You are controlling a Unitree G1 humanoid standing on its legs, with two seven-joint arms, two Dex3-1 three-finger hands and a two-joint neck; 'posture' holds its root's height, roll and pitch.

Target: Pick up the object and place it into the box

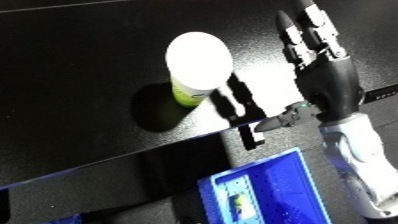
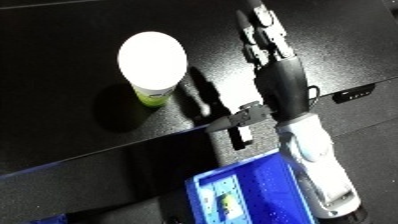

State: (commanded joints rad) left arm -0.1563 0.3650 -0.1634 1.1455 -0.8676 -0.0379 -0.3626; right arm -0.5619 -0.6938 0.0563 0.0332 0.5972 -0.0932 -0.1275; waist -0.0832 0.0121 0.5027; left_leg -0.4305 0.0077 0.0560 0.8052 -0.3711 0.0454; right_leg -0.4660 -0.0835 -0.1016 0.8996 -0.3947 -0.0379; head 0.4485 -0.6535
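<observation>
With the white-lidded cup [image 1: 197,67] standing untouched on the black table [image 1: 71,75], the right hand [image 1: 327,80] hovers just right of it, fingers straight, needing to close around it before the near blue bin [image 1: 266,190].

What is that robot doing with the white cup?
The robot's right hand is stretched out over the black table, its fingers straight and open, just to the right of a container with a white lid and a green bottom. It isn't touching the container, which stands upright on the table. A blue bin waits below the table edge, nearer the robot, and that is where the container is meant to go. The left hand isn't in view.
</observation>
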